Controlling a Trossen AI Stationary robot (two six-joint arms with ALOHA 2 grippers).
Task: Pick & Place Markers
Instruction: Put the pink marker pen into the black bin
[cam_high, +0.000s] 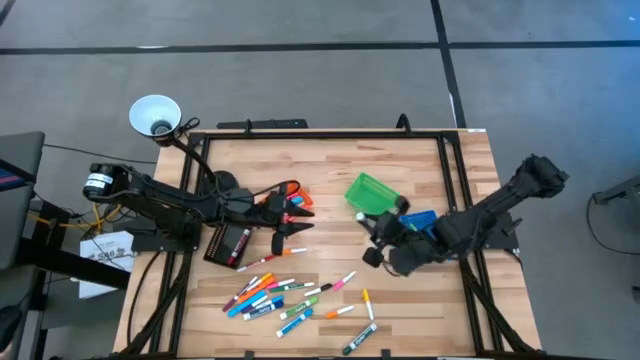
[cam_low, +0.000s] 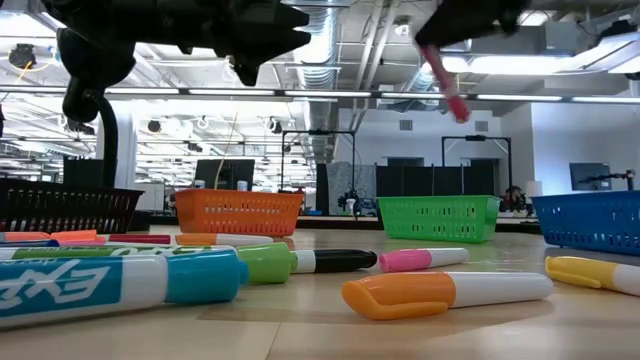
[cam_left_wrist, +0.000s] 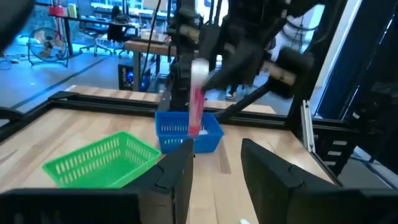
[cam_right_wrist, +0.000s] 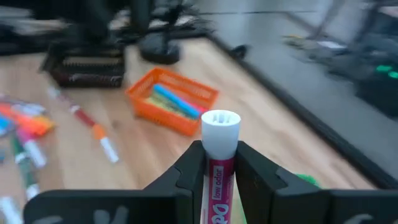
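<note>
Many coloured markers (cam_high: 290, 297) lie flat on the near-middle of the wooden table; the low view shows them up close (cam_low: 440, 292). My right gripper (cam_high: 374, 243) hovers beside the blue bin (cam_high: 417, 220), shut on a pink marker (cam_right_wrist: 219, 163). That marker also shows in the low view (cam_low: 447, 82) and in the left wrist view (cam_left_wrist: 196, 99). My left gripper (cam_high: 293, 233) is open over the table just near of the orange bin (cam_high: 292, 196), its fingers (cam_left_wrist: 177, 177) empty. A few markers lie in the orange bin (cam_right_wrist: 174, 101). My right gripper pinches the pink marker between its two fingers (cam_right_wrist: 189, 171) on the pink barrel, just behind the white end (cam_right_wrist: 221, 132), which sticks up above the fingertips. The marker stands crosswise to the fingers. It is lifted clear of the table and hangs tilted in the low view.
A green bin (cam_high: 370, 191) stands far of the blue bin, and a black bin (cam_high: 228, 243) sits left of my left gripper. A lamp with a white shade (cam_high: 155, 114) stands at the far left corner. A black frame (cam_high: 450, 170) edges the table.
</note>
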